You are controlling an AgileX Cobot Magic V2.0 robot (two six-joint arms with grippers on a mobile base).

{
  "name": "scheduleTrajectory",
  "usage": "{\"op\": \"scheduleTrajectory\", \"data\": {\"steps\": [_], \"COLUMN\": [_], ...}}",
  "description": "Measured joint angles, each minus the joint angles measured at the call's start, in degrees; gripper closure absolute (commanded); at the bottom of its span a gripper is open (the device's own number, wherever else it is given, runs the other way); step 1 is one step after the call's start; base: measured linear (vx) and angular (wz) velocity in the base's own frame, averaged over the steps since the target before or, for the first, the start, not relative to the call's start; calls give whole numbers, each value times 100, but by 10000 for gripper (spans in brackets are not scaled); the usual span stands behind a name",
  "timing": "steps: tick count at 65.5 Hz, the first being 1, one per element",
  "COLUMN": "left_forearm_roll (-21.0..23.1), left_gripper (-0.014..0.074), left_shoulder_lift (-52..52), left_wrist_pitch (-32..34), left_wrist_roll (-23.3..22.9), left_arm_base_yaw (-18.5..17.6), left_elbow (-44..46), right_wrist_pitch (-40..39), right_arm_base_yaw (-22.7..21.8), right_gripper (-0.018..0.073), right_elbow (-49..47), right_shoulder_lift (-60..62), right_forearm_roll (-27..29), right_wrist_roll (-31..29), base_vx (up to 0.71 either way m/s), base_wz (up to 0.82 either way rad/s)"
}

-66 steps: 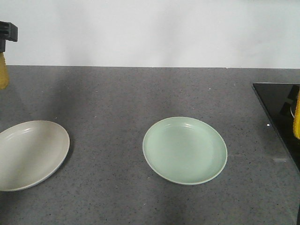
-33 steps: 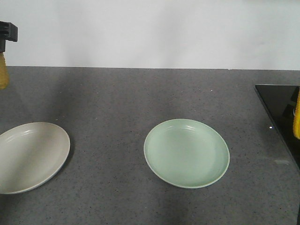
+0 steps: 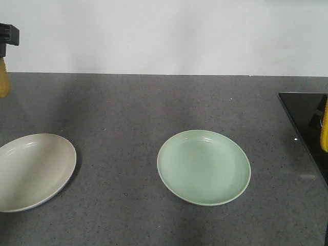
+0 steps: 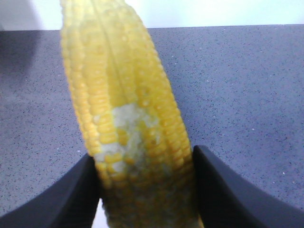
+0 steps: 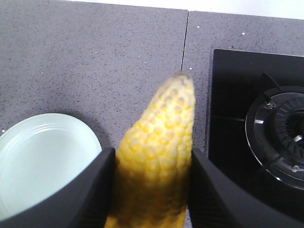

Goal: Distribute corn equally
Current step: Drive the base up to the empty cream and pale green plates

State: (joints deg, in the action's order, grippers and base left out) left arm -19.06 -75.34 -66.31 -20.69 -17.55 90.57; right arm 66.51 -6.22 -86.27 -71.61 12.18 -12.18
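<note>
Corn is in both claws: the first cob (image 4: 133, 109) is pinched between the fingers of the left gripper (image 4: 145, 164), in the air near the beige plate (image 3: 33, 171); the second cob (image 5: 164, 118) is pinched by the right gripper (image 5: 152, 159), between the green plate (image 3: 204, 167) and the stove (image 5: 256, 133). Neither plate holds corn. A round cob could slip out, or roll over the shallow rim if it is released too high. The counter (image 3: 128, 107) is grey speckled stone; behind it is a white wall (image 3: 164, 36).
</note>
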Motion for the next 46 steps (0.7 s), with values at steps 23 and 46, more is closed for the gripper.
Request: {"op": "scheduleTrajectory", "data": {"steps": [23, 46], "left_forearm_roll": [0, 0], "left_gripper": [503, 503], "left_shoulder_lift": [0, 0], "left_wrist_pitch": [0, 0], "left_wrist_roll": [0, 0], "left_arm_base_yaw": [0, 0], "left_elbow": [0, 0], "right_wrist_pitch": [0, 0], "right_arm_base_yaw": [0, 0], "right_gripper": [479, 479], "right_elbow": [0, 0], "right_shoulder_lift": [0, 0], "right_forearm_roll": [0, 0], "right_wrist_roll": [0, 0], "base_vx": [0, 0], "base_wz": [0, 0]}}
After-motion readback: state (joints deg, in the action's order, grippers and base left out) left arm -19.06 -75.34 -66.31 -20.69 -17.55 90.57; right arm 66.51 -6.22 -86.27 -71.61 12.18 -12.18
